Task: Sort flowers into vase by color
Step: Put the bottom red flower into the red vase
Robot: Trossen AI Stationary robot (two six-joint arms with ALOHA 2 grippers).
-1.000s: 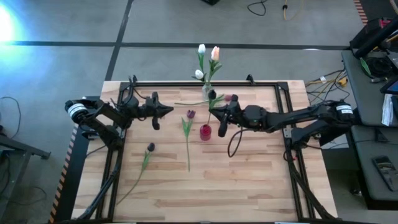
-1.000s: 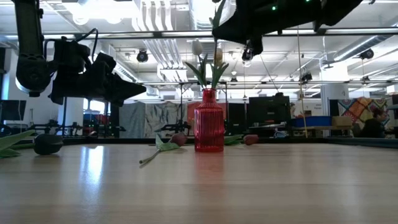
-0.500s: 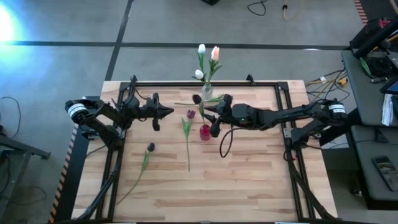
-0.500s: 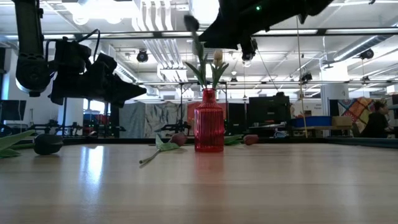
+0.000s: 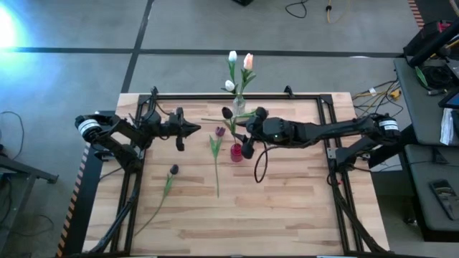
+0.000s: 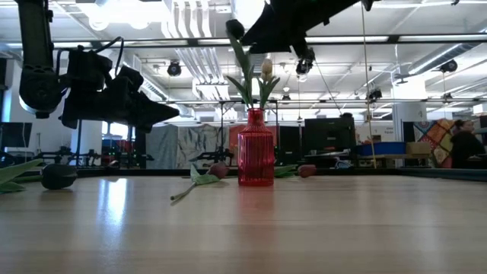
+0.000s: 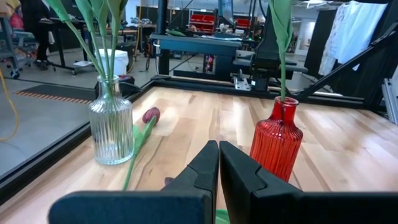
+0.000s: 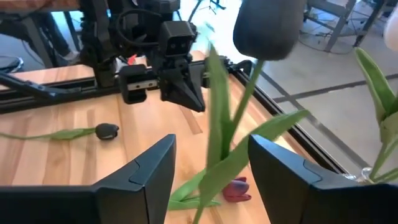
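A dark purple tulip (image 5: pixel 226 113) stands with its stem in the red vase (image 5: pixel 237 152), leaning toward the table's left; its head (image 6: pixel 234 29) is high above the vase (image 6: pixel 256 156). My right gripper (image 5: pixel 245 134) is open above the vase, and its fingers (image 8: pixel 149 168) stand on either side of the stem (image 8: pixel 249 93) without touching it. My left gripper (image 5: pixel 193 129) hangs shut left of the vase, holding nothing. White and peach tulips (image 5: pixel 247 61) stand in a clear vase (image 5: pixel 239 106) at the far edge.
A purple tulip (image 5: pixel 219 132) lies flat left of the red vase, its stem running toward the near edge. A dark tulip (image 5: pixel 173 170) lies further left and nearer. A maroon tulip (image 7: pixel 151 115) lies beside the clear vase (image 7: pixel 112 127). A black frame (image 5: pixel 326 107) borders the table.
My right gripper has carried the dark purple tulip toward the table's left, over the red vase, and has opened and let go. The tulip's head has swung left, and its stem now stands in the red vase.
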